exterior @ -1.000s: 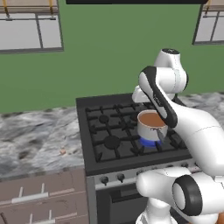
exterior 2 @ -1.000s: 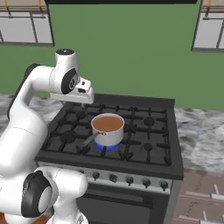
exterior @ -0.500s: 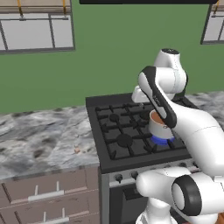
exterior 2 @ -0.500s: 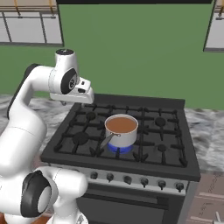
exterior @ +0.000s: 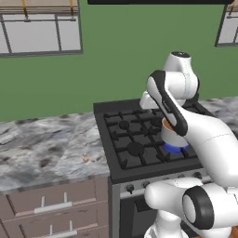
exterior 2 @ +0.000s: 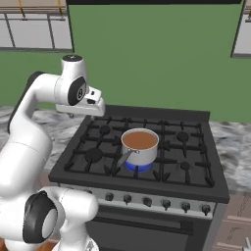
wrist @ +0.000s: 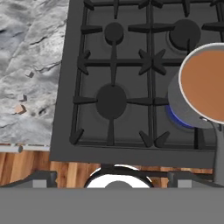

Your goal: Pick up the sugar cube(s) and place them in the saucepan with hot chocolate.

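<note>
Stove (exterior 2: 147,162), black with iron grates, now sits nearer the middle and right of both base views than a second ago; the whole picture has shifted, so the camera moved and not the things. Left of the stove lies the grey marble surface (exterior: 42,148), with drawers (exterior: 56,204) below it. The arm (exterior 2: 34,122) keeps the same pose, bent over the back left corner of the stove.

The pan (exterior 2: 139,146) stands on the front middle burner, over a blue flame, full of brown chocolate, its handle toward the front. In the hand view the pan (wrist: 199,87) is at the right edge.

The claw (exterior 2: 86,109) is above the left back part of the stove; the fingers are hard to see, but it is wide open and holds nothing.

The cube (wrist: 19,108), a tiny tan speck, lies on the surface, left of the stove and well apart from the pan. In the left base view the cube (exterior: 85,159) lies near the stove's left edge.
</note>
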